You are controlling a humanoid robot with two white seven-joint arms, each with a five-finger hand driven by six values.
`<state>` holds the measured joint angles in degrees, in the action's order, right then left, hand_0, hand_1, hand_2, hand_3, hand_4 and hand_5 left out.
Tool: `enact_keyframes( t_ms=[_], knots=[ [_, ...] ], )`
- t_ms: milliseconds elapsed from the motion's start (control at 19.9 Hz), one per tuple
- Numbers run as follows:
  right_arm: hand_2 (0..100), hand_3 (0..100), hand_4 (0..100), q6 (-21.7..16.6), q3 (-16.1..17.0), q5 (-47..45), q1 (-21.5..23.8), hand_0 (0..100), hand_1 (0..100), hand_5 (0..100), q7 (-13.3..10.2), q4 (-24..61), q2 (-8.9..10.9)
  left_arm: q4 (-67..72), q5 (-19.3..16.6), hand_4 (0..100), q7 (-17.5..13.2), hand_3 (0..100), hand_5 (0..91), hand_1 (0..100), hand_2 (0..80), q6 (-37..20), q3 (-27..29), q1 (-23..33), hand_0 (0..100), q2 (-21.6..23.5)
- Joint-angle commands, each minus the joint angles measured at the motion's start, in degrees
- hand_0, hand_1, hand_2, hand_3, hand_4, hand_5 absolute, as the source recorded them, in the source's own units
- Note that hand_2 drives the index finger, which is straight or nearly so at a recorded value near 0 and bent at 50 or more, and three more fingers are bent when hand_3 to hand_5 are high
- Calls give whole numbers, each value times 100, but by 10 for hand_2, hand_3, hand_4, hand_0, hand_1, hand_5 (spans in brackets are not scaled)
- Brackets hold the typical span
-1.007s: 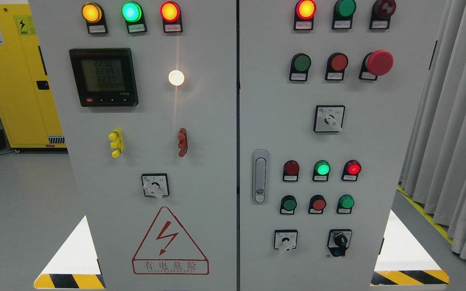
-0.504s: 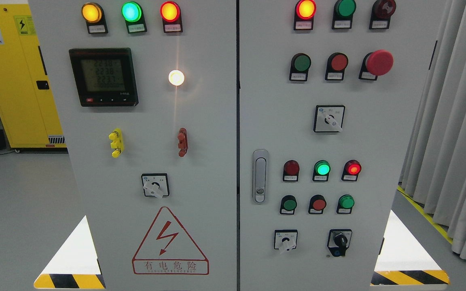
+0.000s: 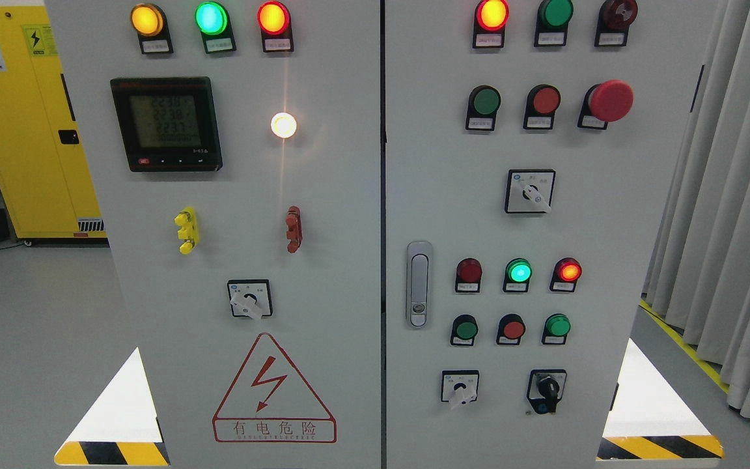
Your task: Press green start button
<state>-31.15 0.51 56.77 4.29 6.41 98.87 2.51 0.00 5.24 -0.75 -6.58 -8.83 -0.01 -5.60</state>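
Observation:
A grey control cabinet (image 3: 349, 195) fills the head view. On its right door are green push buttons: one in the upper row (image 3: 484, 101), one at the lower left (image 3: 465, 329) and a brighter one at the lower right (image 3: 556, 325). Red push buttons (image 3: 545, 100) (image 3: 512, 329) sit beside them. A large red mushroom button (image 3: 610, 101) stands out at the upper right. Which green button is the start button I cannot tell; the labels are too small. Neither of my hands nor arms appears in the view.
Lit indicator lamps run along the top (image 3: 211, 18) and mid right (image 3: 518, 270). A meter display (image 3: 166, 124), rotary switches (image 3: 530, 191) (image 3: 249, 299), a key switch (image 3: 547, 389) and a door handle (image 3: 418, 283) are on the panel. A yellow cabinet (image 3: 23, 130) stands left, grey curtains (image 3: 733, 195) right.
Only the meter's digits have flickered; the panel and view are the same.

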Motion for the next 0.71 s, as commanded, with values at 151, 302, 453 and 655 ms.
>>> enact_keyframes(
  t_ms=[151,302,453,655],
  knots=[
    [0,626,618,30,213,44,-762,270,617,649,79,1337,-5,-150,-6,0,-4,0,0,556,0,-2,-4,-184,120,-47],
    [0,629,621,47,239,53,-912,269,618,651,377,1328,-5,-150,3,0,-4,0,0,556,0,-2,-4,-184,120,-38],
    [0,633,621,56,221,62,-1078,269,618,651,431,1293,-5,-150,3,0,-4,0,0,556,0,-2,-4,-184,120,-38],
    [0,637,624,135,213,106,-1377,267,617,650,571,1004,-5,-150,-6,0,-4,0,0,556,0,-2,-4,-184,120,-38]
  ],
)
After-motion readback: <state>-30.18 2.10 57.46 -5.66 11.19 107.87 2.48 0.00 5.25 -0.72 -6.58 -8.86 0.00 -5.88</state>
